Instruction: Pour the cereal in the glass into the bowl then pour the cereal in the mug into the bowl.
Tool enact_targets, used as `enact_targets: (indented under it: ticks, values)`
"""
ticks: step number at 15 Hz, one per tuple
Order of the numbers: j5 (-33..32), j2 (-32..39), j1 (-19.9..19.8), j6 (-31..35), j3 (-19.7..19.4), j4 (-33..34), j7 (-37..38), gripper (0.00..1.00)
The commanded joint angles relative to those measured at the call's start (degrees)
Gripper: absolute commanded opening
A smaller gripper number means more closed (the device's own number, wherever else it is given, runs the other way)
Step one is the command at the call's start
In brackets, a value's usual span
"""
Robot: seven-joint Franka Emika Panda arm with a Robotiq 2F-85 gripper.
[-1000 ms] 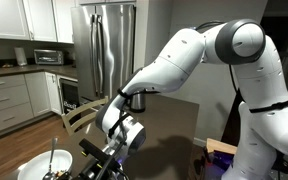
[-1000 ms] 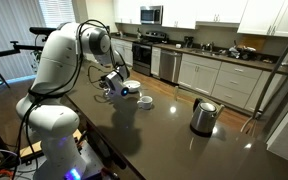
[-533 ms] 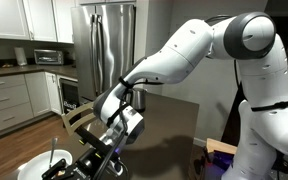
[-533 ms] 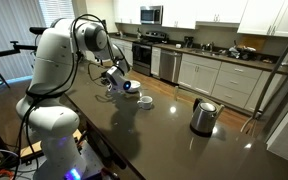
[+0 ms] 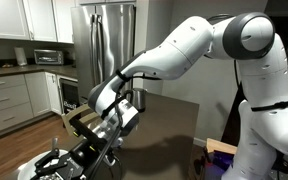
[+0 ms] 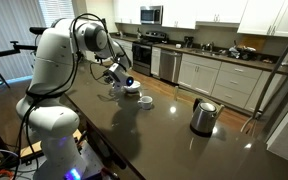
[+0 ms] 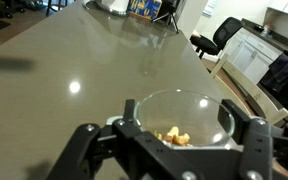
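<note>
white bowl (image 5: 26, 170) sits at 7 o'clock in an exterior view; the arm (image 5: 184, 50) has just risen a little over it. in an exterior view the mug (image 6: 144, 100) waits untouched on the desk (image 6: 174, 135), at 4 o'clock from the arm. wrist view: fingers (image 7: 134, 130), spread wide, clamp the glass (image 7: 179, 112), a few bits of cereal (image 7: 172, 136) inside, so the first pour looks yet to start.

Arm (image 5: 184, 50) slanted down from upper right, end effector (image 5: 79, 158) low at the frame's bottom edge beside the bowl (image 5: 26, 170), steel fridge (image 5: 109, 40) behind.
</note>
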Motion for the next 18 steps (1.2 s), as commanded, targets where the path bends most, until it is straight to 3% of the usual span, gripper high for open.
enact_targets:
  ticks: [1, 9, 18]
  values:
    - [-2.33, -0.12, -0.03, 1.83, -0.71, 2.0, -1.34, 0.6]
    - [-6.31, 1.04, 0.57, 8.47, -2.36, 4.37, -10.0, 0.6]
    - [-6.14, 1.59, 0.31, 10.18, -1.79, 6.2, -14.39, 0.6]
